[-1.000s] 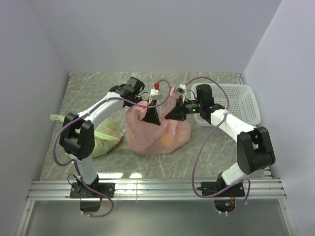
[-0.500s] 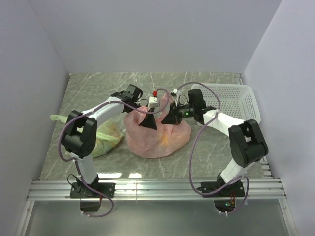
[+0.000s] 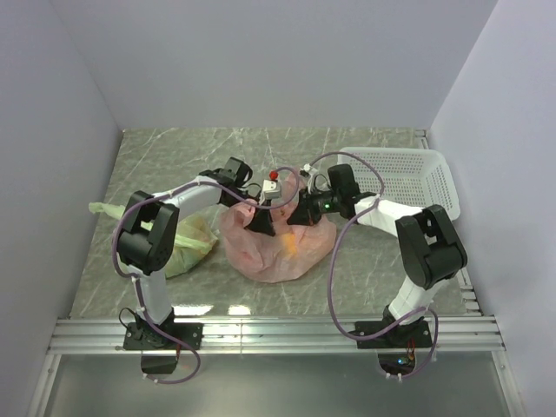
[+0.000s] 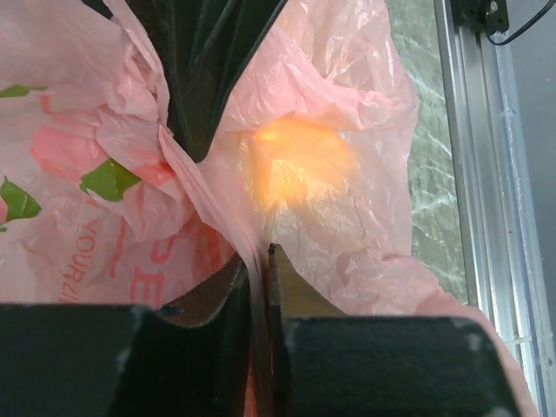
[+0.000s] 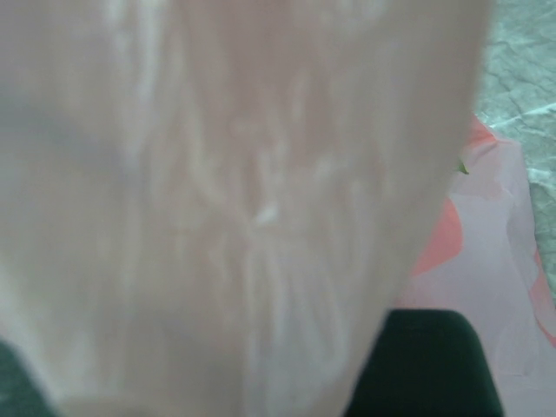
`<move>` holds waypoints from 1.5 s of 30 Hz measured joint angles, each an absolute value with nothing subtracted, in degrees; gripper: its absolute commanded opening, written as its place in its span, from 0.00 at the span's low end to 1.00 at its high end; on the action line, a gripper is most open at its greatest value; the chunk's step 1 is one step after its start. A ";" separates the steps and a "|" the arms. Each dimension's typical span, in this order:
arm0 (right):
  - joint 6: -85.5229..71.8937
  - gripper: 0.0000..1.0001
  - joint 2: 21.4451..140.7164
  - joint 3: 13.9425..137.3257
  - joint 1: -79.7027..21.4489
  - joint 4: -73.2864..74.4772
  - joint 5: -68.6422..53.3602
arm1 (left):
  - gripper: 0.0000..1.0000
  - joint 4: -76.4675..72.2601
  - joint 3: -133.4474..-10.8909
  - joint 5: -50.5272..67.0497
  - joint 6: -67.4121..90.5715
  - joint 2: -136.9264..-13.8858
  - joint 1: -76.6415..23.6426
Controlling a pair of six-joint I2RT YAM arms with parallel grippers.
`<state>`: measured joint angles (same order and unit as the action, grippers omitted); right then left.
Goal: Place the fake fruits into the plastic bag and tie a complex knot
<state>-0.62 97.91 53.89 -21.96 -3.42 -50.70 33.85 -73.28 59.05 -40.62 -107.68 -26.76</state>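
The salmon-pink plastic bag lies in a heap at the middle of the table. An orange fake fruit glows through its film, and it shows from above too. My left gripper is shut on a thin pulled strand of the bag's plastic at the bag's top. My right gripper meets it from the right and pinches the same bunched plastic. Its dark fingers fill the upper left wrist view. Blurred pink film covers the right wrist view, leaving one dark finger showing. I cannot make out a knot.
A pale green plastic bag lies left of the pink one, under the left arm. A white slotted basket stands at the back right. The aluminium rail runs along the table's near edge.
Both grippers have come lower and nearer to the front, staying close together over the bag. The bag's pulled-up top has sunk with them.
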 measured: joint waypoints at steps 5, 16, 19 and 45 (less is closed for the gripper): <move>-0.60 0.00 98.83 54.00 -22.24 -3.42 -48.82 | 0.32 34.39 -73.03 58.81 -41.21 -107.79 -26.65; -0.54 0.00 96.71 54.11 -22.26 -1.19 -45.76 | 0.68 36.40 -83.77 60.69 -26.59 -103.09 -20.84; -0.16 0.00 95.37 54.35 -22.26 -0.21 -44.91 | 0.78 31.99 -86.65 61.21 -18.28 -96.95 -15.27; 6.35 0.00 93.73 55.18 -25.89 4.47 -39.00 | 0.99 28.77 -60.27 47.48 -13.74 -72.77 -15.05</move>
<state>6.35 93.73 55.18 -25.89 4.47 -39.00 28.77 -60.27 47.48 -13.74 -72.77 -15.05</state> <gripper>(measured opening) 0.044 0.993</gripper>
